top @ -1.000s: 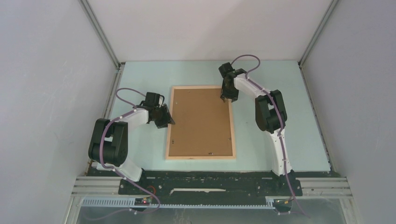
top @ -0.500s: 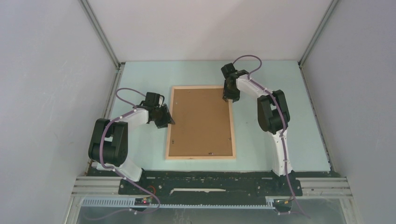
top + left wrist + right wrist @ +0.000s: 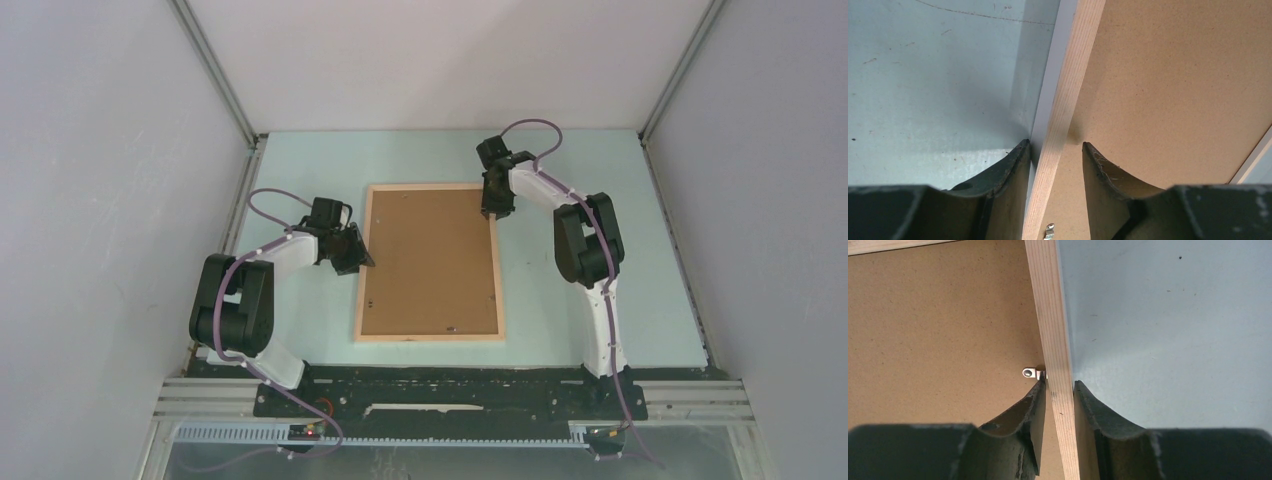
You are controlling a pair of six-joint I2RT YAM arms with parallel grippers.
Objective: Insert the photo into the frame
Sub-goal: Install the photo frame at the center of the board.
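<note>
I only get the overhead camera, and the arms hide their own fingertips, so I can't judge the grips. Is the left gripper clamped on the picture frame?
Observer: No. Its wrist camera shows the left gripper astride the left rail of the frame: the outer finger is by the white side, and the inner finger is clear of the wood, over the brown back of the photo.
Operator: And the other arm?
Observer: The right gripper has a finger close against each side of the right rail. I cannot tell whether they pinch it.
Operator: Anything at its fingertips?
Observer: A small metal tab, right at the inner fingertip.
</note>
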